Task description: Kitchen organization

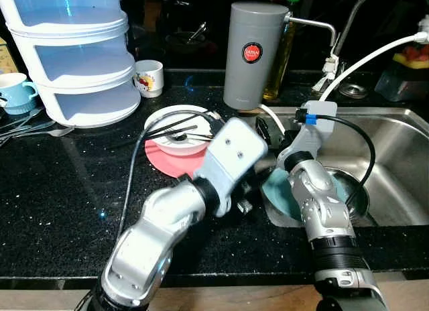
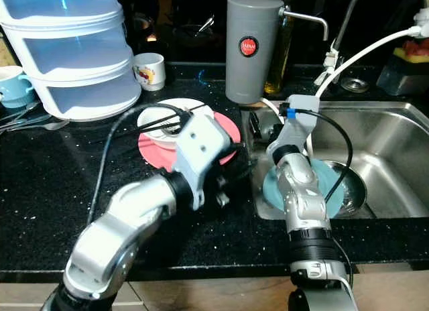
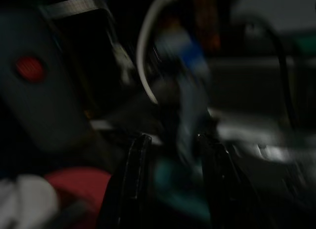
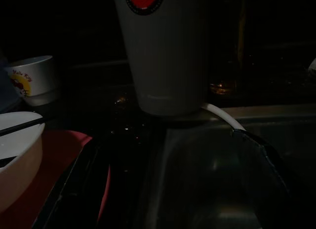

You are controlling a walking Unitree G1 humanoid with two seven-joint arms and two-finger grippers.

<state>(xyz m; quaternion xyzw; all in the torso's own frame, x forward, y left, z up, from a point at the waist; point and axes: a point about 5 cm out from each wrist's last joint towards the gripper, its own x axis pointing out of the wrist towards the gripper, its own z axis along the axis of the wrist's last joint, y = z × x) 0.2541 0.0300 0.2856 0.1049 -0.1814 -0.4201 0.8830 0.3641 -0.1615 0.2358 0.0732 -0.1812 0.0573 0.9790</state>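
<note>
A teal plate (image 2: 337, 175) lies in the steel sink (image 1: 402, 163), partly under my right arm. On the black counter left of the sink, a red plate (image 1: 169, 162) carries a white bowl (image 1: 175, 123) with black chopsticks (image 1: 171, 131) across it. My left arm reaches over the red plate to the sink's left rim. In the blurred left wrist view, the left gripper (image 3: 173, 140) stands open with something teal low between its fingers. My right gripper (image 1: 266, 131) is open at the sink's back left corner, in front of the grey canister (image 1: 253, 53).
A stacked translucent container (image 1: 74, 56) stands at the back left, with a white mug (image 1: 149, 77), a blue mug (image 1: 15, 92) and spoons (image 1: 27, 127) near it. A faucet (image 1: 362, 9), a white hose (image 1: 375, 56) and an oil bottle (image 1: 278, 63) stand behind the sink.
</note>
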